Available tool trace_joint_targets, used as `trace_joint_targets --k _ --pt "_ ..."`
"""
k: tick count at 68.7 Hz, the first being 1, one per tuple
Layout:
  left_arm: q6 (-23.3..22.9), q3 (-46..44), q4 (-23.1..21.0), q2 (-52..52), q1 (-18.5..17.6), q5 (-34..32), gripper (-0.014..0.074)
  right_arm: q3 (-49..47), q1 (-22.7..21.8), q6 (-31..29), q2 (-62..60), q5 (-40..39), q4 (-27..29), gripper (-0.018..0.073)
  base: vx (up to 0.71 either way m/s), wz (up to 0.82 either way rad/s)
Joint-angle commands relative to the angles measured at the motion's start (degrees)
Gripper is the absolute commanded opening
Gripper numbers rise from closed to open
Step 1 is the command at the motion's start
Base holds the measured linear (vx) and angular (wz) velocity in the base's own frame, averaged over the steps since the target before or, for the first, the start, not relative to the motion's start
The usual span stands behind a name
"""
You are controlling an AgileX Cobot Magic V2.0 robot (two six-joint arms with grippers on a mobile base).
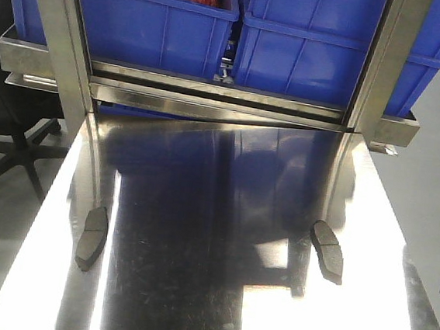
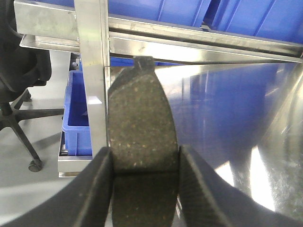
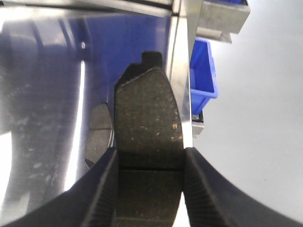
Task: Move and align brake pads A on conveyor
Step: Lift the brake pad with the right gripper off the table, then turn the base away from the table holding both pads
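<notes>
Clamped in the left gripper (image 2: 144,158): one brake pad (image 2: 141,118), pinched across its width by the black ribbed fingers (image 2: 97,189), pointing away above the steel tabletop (image 2: 227,109) beside an upright post (image 2: 92,71). Clamped the same way in the right gripper (image 3: 151,158): a second brake pad (image 3: 149,113), over the tabletop's right edge. Lying flat on the tabletop, well apart: a left pad (image 1: 92,237) and a right pad (image 1: 327,252). Behind, on the rack (image 1: 211,94): blue bins (image 1: 156,18).

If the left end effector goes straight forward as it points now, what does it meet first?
Probably the steel rack rail under the blue bins, with the held brake pad touching first; the upright post stands just left. Depth is unclear.
</notes>
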Motion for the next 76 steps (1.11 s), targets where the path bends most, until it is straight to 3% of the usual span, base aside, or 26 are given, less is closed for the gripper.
trace_joint_targets --k 1,76 --pt "-0.06 -1.89 -0.66 -0.18 -0.38 -5.19 0.0104 -1.72 -0.14 0.03 -0.93 -4.91 1.12 -0.0006 0.0 0.0" --pt "-0.06 -1.89 -0.66 -0.18 -0.38 -5.19 0.0104 -1.72 -0.14 0.03 -0.92 -4.92 1.12 -0.0006 0.0 0.0"
